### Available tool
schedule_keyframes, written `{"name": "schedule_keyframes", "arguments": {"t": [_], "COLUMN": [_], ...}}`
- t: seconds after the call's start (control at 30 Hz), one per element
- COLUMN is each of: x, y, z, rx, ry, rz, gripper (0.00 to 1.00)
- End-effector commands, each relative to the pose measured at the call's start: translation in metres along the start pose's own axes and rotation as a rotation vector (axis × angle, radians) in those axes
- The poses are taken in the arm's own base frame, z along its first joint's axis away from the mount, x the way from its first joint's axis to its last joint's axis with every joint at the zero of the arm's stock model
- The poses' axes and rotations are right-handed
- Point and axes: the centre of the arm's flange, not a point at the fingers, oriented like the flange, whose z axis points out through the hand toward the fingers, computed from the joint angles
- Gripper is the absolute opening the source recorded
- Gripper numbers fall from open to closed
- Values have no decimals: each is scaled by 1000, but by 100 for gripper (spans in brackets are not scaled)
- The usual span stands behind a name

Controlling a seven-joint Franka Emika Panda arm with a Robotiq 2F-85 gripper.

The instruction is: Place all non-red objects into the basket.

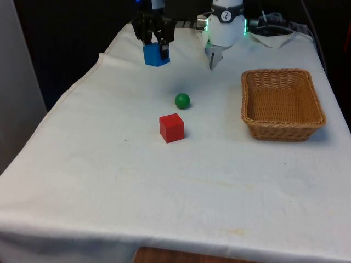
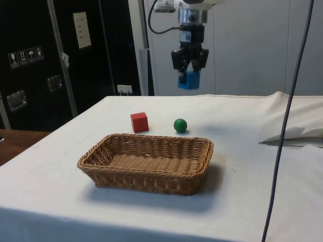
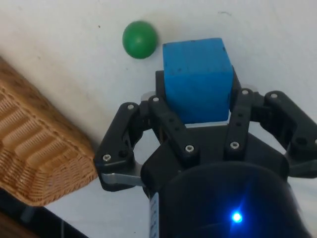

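Just left of the front view's middle, the tool (image 1: 156,48) hangs above the counter (image 1: 109,181) with its fingers closed on a blue cube (image 1: 156,55); the cube sits between the fingers and sticks out below them, clear of the white cloth. In the side view the tool (image 2: 190,73) holds the cube (image 2: 189,79) well above the surface, beyond the other things. In the wrist view the cube (image 3: 197,79) is clamped between the black fingers (image 3: 242,119) of the tool (image 3: 198,116), with cloth beneath it. To the right of the tool and nearer in the front view, a green ball (image 1: 182,100) rests on the cloth near the middle of the counter; it also shows in the side view (image 2: 180,125) and the wrist view (image 3: 139,39). Just beside the ball, a little nearer and slightly to the front view's left, a red cube (image 1: 171,127) stands on the cloth, apart from the ball; the side view shows the red cube (image 2: 139,122) near the ball as well. At the front view's right, a wicker basket (image 1: 282,129) sits on the counter, well apart from the ball and the red cube, with nothing seen inside it. In the side view the basket (image 2: 146,176) lies nearest the camera, and in the wrist view a corner of the basket (image 3: 44,148) shows.
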Motion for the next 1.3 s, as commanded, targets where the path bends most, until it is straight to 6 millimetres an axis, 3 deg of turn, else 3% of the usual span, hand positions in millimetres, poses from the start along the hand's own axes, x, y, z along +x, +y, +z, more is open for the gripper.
{"name": "schedule_keyframes", "arguments": {"t": [0.0,0.37,0.8,1.27], "x": [1,4,-3,-15], "y": [-2,-26,-51,-94], "z": [-3,-28,-26,-28], "rx": [-10,-12,-56,-120], "ry": [-4,11,15,35], "rz": [-6,-54,-76,-98], "gripper": [0,0,0,0]}}
